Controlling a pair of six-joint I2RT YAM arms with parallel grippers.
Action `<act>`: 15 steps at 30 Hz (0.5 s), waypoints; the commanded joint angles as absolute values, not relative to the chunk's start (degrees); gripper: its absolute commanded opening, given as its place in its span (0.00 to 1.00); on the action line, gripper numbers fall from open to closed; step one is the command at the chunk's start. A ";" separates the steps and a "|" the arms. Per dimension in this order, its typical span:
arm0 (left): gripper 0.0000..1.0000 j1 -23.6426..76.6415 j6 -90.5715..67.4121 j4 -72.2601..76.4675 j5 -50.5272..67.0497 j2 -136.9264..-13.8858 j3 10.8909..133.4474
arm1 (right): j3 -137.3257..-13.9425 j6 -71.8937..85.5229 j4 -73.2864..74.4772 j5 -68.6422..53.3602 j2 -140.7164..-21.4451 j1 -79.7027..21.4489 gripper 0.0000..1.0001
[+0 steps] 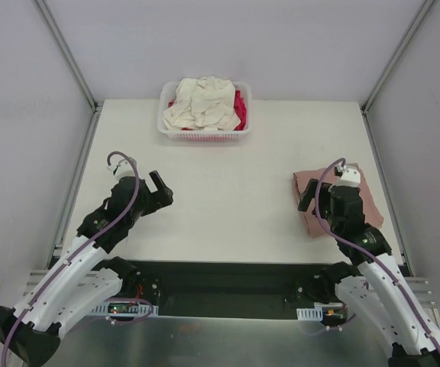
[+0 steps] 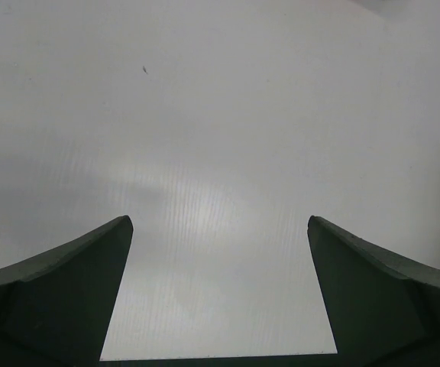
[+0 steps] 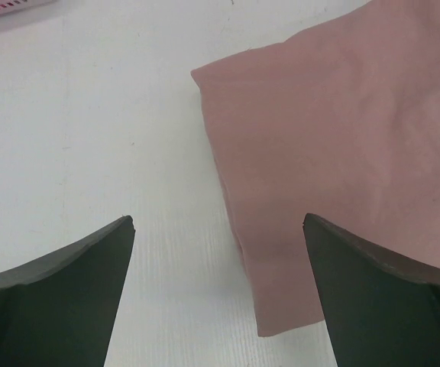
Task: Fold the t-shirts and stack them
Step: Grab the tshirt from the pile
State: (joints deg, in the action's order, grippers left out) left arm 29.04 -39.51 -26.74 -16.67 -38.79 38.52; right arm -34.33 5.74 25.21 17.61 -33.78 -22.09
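Pink t-shirt [image 3: 342,138], centre right, looks fully folded beneath the spread right gripper [image 3: 218,220]. Left gripper [image 2: 220,220], also spread, should pinch the upper-centre cream t-shirt [image 1: 203,103]'s top layer.

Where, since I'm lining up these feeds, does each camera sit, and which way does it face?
Top external: above and behind the bases, looking down on the table, basket and pink t-shirt; both arms show.
Left wrist: on the left arm, facing bare table; its open jaws frame the bottom.
Right wrist: on the right arm, facing down at the pink t-shirt's corner; open jaws below.
Shared: top and right wrist both show the pink t-shirt.
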 commanded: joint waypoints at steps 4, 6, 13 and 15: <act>0.99 29.00 -40.96 -28.83 -17.49 -42.98 40.69 | -34.63 4.84 21.62 17.14 -30.15 -21.88 0.97; 0.99 29.00 -41.66 -28.83 -18.28 -43.41 40.52 | -35.24 4.75 21.45 16.61 -31.11 -21.88 0.97; 0.99 29.00 -40.61 -28.65 -20.99 -46.05 44.54 | -38.67 4.83 22.50 14.59 -37.35 -21.88 0.97; 0.99 29.00 -38.51 -27.95 -21.97 -49.99 49.27 | -39.28 4.83 22.50 13.54 -38.84 -21.88 0.97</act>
State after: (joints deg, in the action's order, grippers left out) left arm 29.04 -40.29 -29.45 -17.98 -45.74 40.69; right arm -35.75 5.30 23.81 15.68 -37.04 -22.09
